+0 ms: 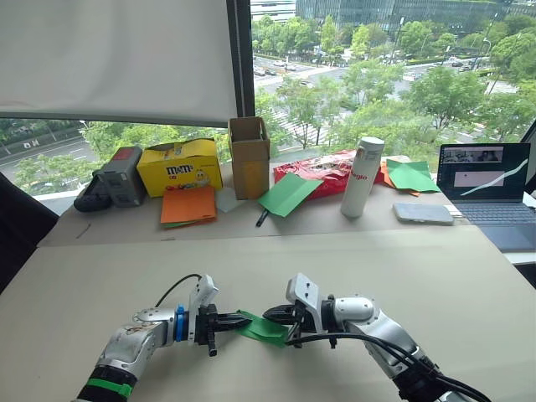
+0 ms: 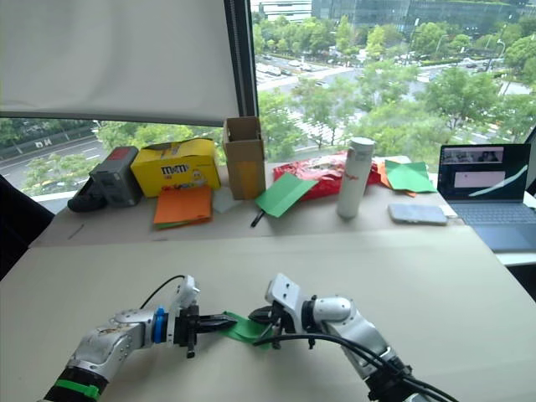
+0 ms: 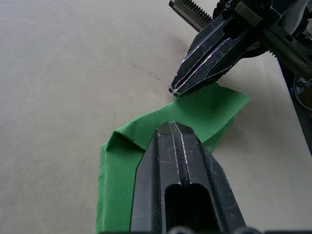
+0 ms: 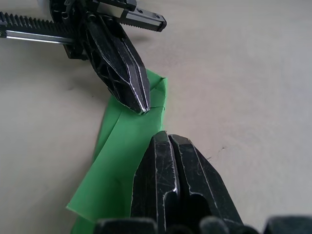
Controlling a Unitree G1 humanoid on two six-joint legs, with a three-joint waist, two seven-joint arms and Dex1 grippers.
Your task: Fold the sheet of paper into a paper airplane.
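Note:
The green sheet of paper (image 1: pixel 261 328) is folded into a narrow, layered strip and lies low over the beige table (image 1: pixel 435 285) near its front edge. My left gripper (image 1: pixel 239 321) is shut on the strip's left end. From the right, my right gripper (image 1: pixel 274 316) is shut at the strip's far long edge, so the two sets of tips nearly meet. The left wrist view has the left gripper (image 3: pixel 170 128) over the green paper (image 3: pixel 209 105) and the right gripper (image 3: pixel 175 90) at its edge. In the right wrist view the paper (image 4: pixel 119 146) runs under both. I cannot tell whether it has a paper airplane's point.
Along the back of the table by the window stand orange sheets (image 1: pixel 188 205), a yellow candy box (image 1: pixel 178 166), a cardboard box (image 1: pixel 249 157), loose green sheets (image 1: pixel 289 193), a white bottle (image 1: pixel 362 177), a red bag (image 1: pixel 322 172) and a laptop (image 1: pixel 490 184).

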